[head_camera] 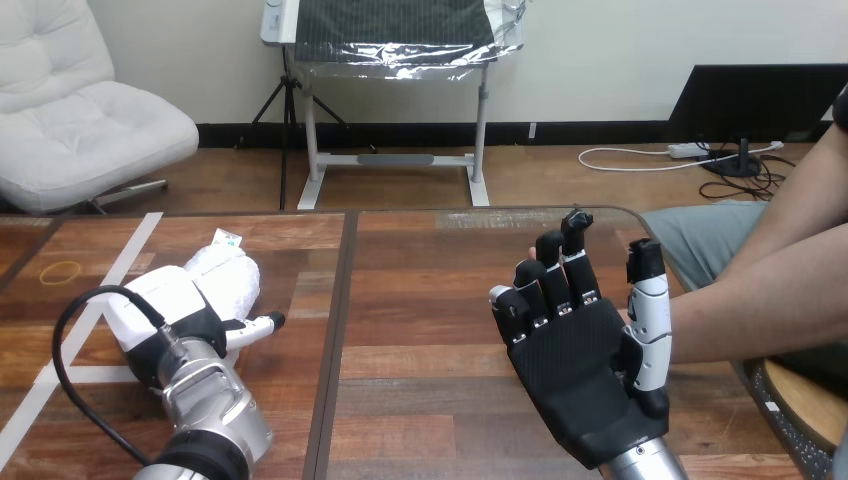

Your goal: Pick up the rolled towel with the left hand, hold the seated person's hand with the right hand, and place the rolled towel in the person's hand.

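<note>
The rolled towel (228, 278) is white and lies on the left part of the wooden table (420, 300). My left hand (168, 318) rests over its near left end, back towards the camera, covering that end. My right hand (580, 365) stands right of centre, palm towards the camera, open with straight fingers pointing up and away. The person's forearm (760, 300) reaches in from the right edge to just behind my right hand's thumb (650, 305). The person's hand is hidden behind my right hand, so I cannot tell whether the two touch.
A yellow rubber band (60, 270) lies near the table's left edge. White tape lines (120, 262) cross the left part of the tabletop. The person's knee (700, 235) is at the table's right side, with a round stool (805, 400) below it.
</note>
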### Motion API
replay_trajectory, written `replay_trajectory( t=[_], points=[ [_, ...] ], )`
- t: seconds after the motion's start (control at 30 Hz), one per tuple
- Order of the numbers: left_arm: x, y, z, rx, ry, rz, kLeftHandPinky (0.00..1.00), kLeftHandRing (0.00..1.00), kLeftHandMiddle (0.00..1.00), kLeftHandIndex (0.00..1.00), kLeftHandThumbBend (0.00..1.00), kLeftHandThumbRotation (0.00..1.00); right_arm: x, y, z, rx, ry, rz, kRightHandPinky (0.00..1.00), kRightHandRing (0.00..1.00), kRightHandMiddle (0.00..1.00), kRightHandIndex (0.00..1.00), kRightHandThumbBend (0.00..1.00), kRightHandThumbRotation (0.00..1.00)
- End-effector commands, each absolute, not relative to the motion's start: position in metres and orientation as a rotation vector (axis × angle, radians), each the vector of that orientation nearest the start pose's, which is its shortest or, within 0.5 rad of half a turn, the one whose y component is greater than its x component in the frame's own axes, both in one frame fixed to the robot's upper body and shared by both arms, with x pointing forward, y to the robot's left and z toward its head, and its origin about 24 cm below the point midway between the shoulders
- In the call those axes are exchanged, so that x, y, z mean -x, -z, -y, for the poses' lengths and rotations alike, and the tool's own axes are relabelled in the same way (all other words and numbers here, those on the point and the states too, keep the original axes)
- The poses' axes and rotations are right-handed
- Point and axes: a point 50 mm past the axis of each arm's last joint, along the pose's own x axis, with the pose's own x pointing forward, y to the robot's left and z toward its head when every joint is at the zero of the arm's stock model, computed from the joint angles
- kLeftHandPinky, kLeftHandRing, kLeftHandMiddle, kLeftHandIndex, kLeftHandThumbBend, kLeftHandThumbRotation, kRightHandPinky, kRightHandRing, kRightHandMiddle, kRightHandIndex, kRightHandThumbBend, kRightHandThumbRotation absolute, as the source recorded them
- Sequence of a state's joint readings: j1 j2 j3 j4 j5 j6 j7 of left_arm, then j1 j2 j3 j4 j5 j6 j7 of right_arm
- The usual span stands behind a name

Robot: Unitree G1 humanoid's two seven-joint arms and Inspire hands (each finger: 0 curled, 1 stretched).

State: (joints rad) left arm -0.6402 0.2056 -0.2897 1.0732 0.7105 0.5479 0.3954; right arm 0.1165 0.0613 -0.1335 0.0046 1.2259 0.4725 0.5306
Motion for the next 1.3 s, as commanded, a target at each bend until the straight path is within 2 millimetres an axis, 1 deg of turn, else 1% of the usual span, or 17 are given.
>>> replay_trajectory(
  t=[0.0, 0.1, 0.2, 0.27, 0.4, 0.6, 0.73, 0.97, 1.27],
  points=[
    [-0.341, -0.012, -0.212, -1.398, -0.316, -0.555, 0.83, 0.87, 0.91, 0.91, 0.93, 0.74, -0.229, -0.045, 0.120, -1.439, -0.577, 0.043, 0.31, 0.47, 0.56, 0.58, 0.66, 0.24],
    [-0.340, -0.012, -0.212, -1.395, -0.321, -0.545, 0.77, 0.81, 0.86, 0.89, 0.91, 0.73, -0.229, -0.045, 0.120, -1.438, -0.576, 0.044, 0.31, 0.46, 0.56, 0.58, 0.66, 0.24],
    [-0.340, -0.011, -0.213, -1.390, -0.327, -0.526, 0.68, 0.72, 0.77, 0.86, 0.88, 0.69, -0.229, -0.045, 0.120, -1.438, -0.575, 0.044, 0.31, 0.46, 0.56, 0.58, 0.66, 0.24],
    [-0.340, -0.011, -0.214, -1.388, -0.331, -0.516, 0.61, 0.65, 0.71, 0.82, 0.86, 0.66, -0.229, -0.045, 0.120, -1.438, -0.573, 0.044, 0.31, 0.47, 0.56, 0.58, 0.66, 0.24],
    [-0.339, -0.010, -0.216, -1.383, -0.338, -0.521, 0.50, 0.54, 0.61, 0.76, 0.81, 0.59, -0.229, -0.045, 0.120, -1.434, -0.573, 0.047, 0.31, 0.47, 0.56, 0.58, 0.66, 0.25],
    [-0.340, -0.010, -0.218, -1.353, -0.335, -0.563, 0.41, 0.46, 0.55, 0.75, 0.75, 0.49, -0.229, -0.045, 0.120, -1.435, -0.574, 0.051, 0.31, 0.47, 0.56, 0.58, 0.65, 0.26],
    [-0.340, -0.010, -0.219, -1.374, -0.319, -0.597, 0.33, 0.37, 0.48, 0.75, 0.71, 0.40, -0.229, -0.045, 0.120, -1.434, -0.570, 0.051, 0.31, 0.46, 0.56, 0.58, 0.65, 0.26],
    [-0.339, -0.009, -0.221, -1.415, -0.305, -0.612, 0.21, 0.26, 0.37, 0.70, 0.71, 0.24, -0.229, -0.046, 0.120, -1.436, -0.567, 0.052, 0.31, 0.46, 0.56, 0.58, 0.65, 0.26],
    [-0.336, -0.004, -0.224, -1.448, -0.288, -0.614, 0.18, 0.23, 0.35, 0.65, 0.70, 0.11, -0.229, -0.046, 0.120, -1.430, -0.567, 0.052, 0.32, 0.47, 0.56, 0.58, 0.65, 0.27]
  ],
)
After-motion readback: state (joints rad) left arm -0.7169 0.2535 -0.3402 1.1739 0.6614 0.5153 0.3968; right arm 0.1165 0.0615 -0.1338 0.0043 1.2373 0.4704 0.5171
